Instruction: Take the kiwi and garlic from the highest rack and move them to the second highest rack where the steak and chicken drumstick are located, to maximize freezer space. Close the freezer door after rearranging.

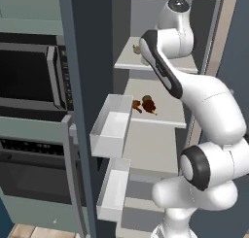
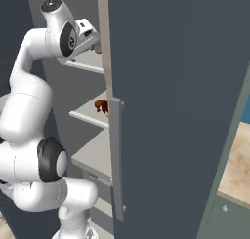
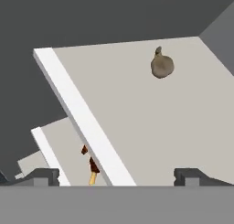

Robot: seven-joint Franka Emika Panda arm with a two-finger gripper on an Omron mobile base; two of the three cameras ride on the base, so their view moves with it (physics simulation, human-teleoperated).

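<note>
The garlic (image 3: 161, 65), a brownish bulb, lies alone toward the back of the highest rack (image 3: 137, 127); it also shows as a small lump (image 1: 136, 49) at that rack's left end. My gripper (image 3: 117, 177) is open over the rack's front part, short of the garlic, with nothing between its fingertips (image 3: 45, 175). On the second highest rack (image 1: 165, 116) lie the orange-brown drumstick (image 1: 137, 106) and the dark red steak (image 1: 150, 106). A small greenish-brown round thing (image 1: 147, 98) sits against them, possibly the kiwi. The drumstick (image 3: 92, 170) peeks out below the top rack's edge.
The freezer door (image 2: 171, 111) stands open on the right, close to my arm. The left door carries two white bins (image 1: 113, 125) (image 1: 114, 188). A microwave (image 1: 29, 72) and an oven sit in the wall to the left. Lower shelves (image 1: 151, 149) are bare.
</note>
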